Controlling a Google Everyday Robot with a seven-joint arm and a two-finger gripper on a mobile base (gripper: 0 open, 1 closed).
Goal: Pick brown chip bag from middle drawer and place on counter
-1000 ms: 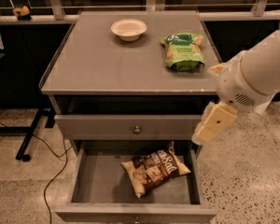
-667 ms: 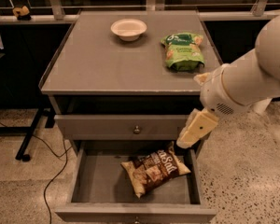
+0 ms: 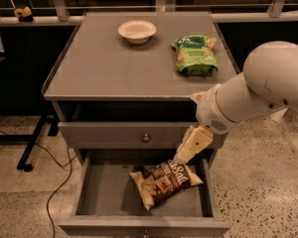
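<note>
The brown chip bag (image 3: 164, 181) lies flat on the floor of the open middle drawer (image 3: 104, 195), right of centre, its pale ends pointing left-down and right. My gripper (image 3: 182, 157) hangs from the white arm at the right. It points down and left and sits just above the bag's upper edge, touching or nearly touching it. The counter (image 3: 119, 66) is the grey top slab above.
A white bowl (image 3: 137, 31) and a green snack bag (image 3: 195, 55) sit on the counter's far half. A shut drawer front with a round knob (image 3: 145, 138) is right above the open drawer. A black cable (image 3: 54, 182) and a stand leg lie on the floor at left.
My arm has swung left and down, bringing the gripper from beside the cabinet's right edge to just over the brown chip bag. The bag has not moved.
</note>
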